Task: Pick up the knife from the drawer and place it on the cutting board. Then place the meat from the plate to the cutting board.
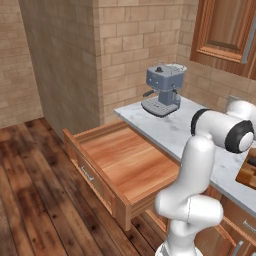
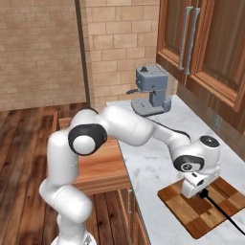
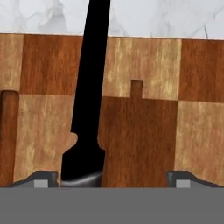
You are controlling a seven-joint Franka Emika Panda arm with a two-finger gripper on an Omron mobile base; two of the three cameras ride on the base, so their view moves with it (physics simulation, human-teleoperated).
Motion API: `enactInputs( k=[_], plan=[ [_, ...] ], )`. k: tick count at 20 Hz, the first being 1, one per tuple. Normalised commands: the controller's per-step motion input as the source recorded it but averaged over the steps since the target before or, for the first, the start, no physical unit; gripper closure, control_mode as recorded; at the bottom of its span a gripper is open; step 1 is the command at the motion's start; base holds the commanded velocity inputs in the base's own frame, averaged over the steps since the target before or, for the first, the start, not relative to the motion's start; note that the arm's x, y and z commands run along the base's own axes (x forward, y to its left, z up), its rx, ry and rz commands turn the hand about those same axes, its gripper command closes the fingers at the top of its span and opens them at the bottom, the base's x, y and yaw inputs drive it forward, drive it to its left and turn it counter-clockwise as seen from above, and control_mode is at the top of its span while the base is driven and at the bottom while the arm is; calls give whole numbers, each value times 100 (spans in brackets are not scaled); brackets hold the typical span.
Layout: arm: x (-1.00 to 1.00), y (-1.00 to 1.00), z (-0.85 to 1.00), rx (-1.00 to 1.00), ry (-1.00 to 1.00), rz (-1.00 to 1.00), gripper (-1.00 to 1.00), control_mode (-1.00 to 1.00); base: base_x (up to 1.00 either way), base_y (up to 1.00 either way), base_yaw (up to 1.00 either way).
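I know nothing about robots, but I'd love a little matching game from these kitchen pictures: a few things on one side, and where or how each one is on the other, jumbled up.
Things:
1. knife
2. drawer
3. coffee machine
4. gripper

States or places:
A. pulled out, wooden bottom bare
B. open, just above the cutting board
C. standing on the marble counter near the brick wall
D. lying on the checkered board, black handle between the fingertips

Pairs: 1-D, 2-A, 3-C, 4-B
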Motion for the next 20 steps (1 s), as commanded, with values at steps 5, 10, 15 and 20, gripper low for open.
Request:
enactInputs(
  k=[5,10,15,20],
  plan=[
    [-36,43,53,-4,0,0,-100,-100,0,0,0],
    [-35,84,32,-9,0,0,-100,-100,0,0,0],
    [-26,89,13,-11,0,8,-100,-100,0,0,0],
    [-6,67,1,-7,0,30,-100,-100,0,0,0]
  ],
)
